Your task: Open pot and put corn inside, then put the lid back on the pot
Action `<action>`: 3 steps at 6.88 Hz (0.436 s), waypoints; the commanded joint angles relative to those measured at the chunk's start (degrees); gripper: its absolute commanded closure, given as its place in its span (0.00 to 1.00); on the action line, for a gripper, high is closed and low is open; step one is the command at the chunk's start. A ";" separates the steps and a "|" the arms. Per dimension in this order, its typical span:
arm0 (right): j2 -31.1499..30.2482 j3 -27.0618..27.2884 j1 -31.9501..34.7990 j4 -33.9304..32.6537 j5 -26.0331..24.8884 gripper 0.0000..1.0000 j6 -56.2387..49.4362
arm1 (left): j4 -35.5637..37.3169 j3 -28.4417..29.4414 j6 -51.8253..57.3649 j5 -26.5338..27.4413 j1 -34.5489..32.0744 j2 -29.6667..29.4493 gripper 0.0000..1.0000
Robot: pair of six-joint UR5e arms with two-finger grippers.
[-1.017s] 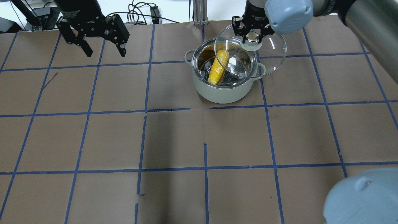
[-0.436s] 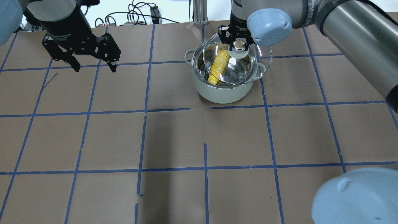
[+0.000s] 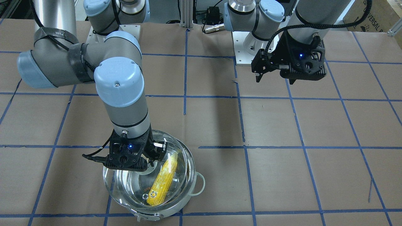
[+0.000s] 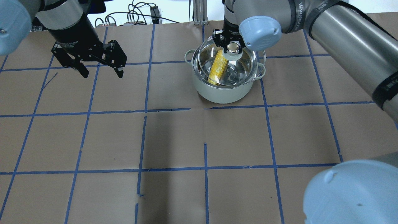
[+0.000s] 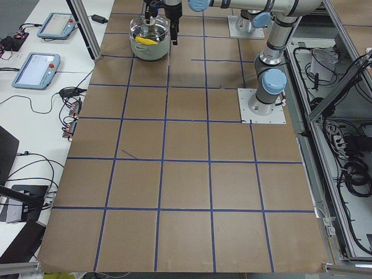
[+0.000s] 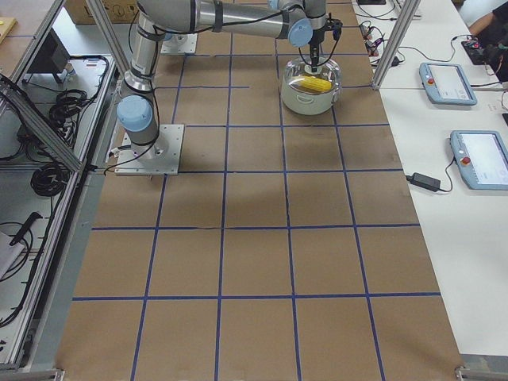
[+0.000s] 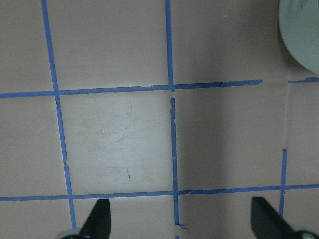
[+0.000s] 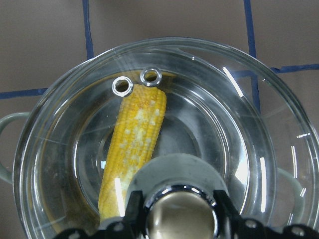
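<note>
The steel pot (image 4: 222, 93) stands at the table's far middle, with the yellow corn (image 4: 217, 67) lying slanted inside it. My right gripper (image 4: 233, 48) is shut on the silver knob of the clear glass lid (image 4: 250, 67). It holds the lid over the pot's mouth, nearly centred; I cannot tell whether lid and rim touch. The right wrist view shows the knob in the gripper (image 8: 182, 219), and the corn (image 8: 134, 144) shows through the lid (image 8: 239, 124). My left gripper (image 4: 102, 74) is open and empty above the bare table, well to the pot's left.
Brown paper with a blue tape grid (image 4: 205, 168) covers the table. Cables and a metal post (image 4: 199, 12) lie beyond the far edge. The pot's pale wall (image 7: 304, 30) sits at the top right corner of the left wrist view.
My right gripper has carried the lid leftward from beside the pot's right rim to over its mouth. My left arm has shifted a little, still open.
</note>
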 commanded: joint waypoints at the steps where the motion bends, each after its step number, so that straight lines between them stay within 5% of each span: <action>1: 0.23 -0.03 0.14 -0.20 0.04 0.92 0.13 | 3.70 -0.61 0.85 -0.34 0.57 0.17 0.00; 3: 1.54 -0.47 1.45 -0.81 -0.05 0.92 1.97 | 3.71 -0.61 0.85 0.00 0.66 0.26 0.00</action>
